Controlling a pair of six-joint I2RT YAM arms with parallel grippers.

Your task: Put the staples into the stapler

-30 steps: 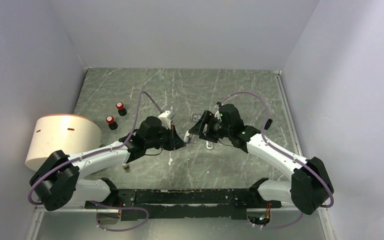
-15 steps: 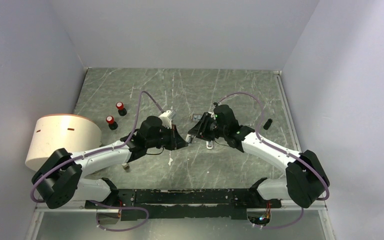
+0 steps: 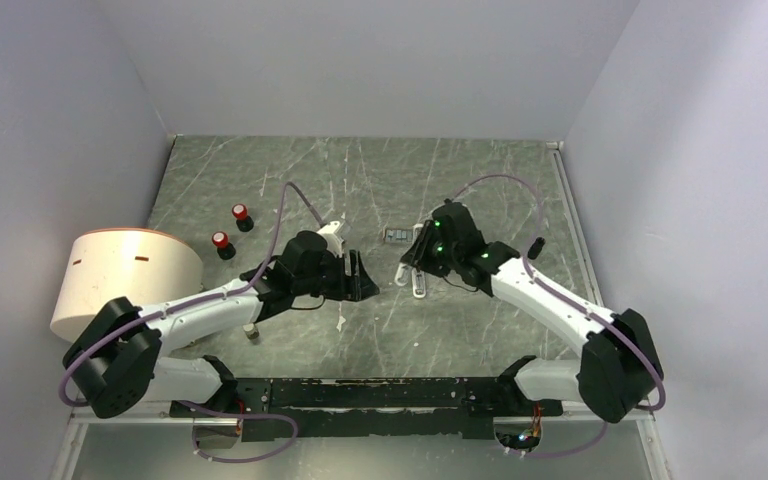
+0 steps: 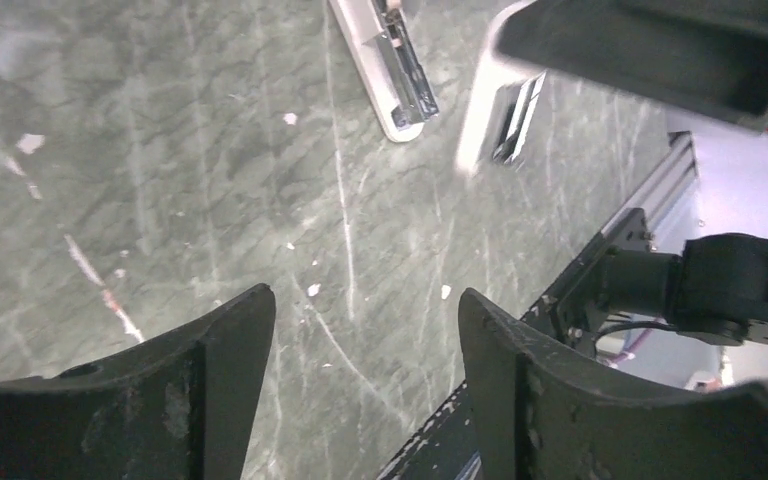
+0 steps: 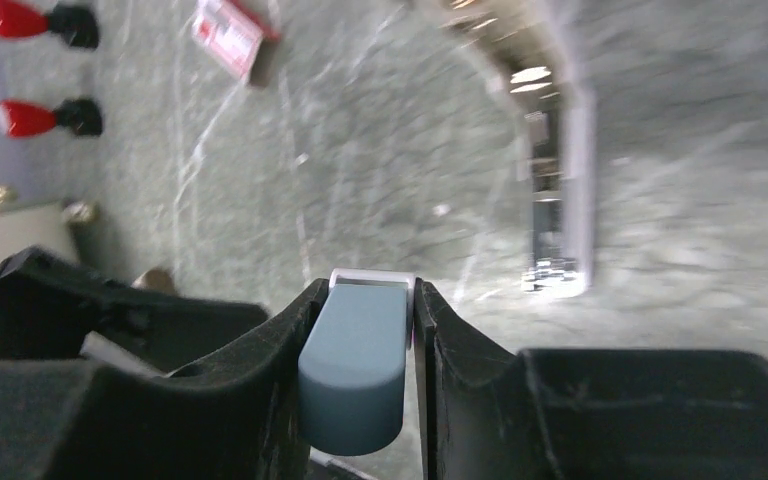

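My right gripper is shut on a small stapler with a blue-grey top and a white underside, holding it above the table. Its white side and metal inside show blurred in the left wrist view. My left gripper stands open and empty a short way left of it. Behind them a small flat thing lies on the table. The right wrist view shows it as a red-and-white box with a dark edge; whether the staples lie there I cannot tell.
A long white stapler lies opened flat beside the right gripper, metal rail up. Two red-capped black pieces stand at the back left. A big beige cylinder fills the left edge. A small tan thing lies by the left arm.
The left gripper let go of the small stapler and opened. The right gripper closed on it and carried it a little to the right.
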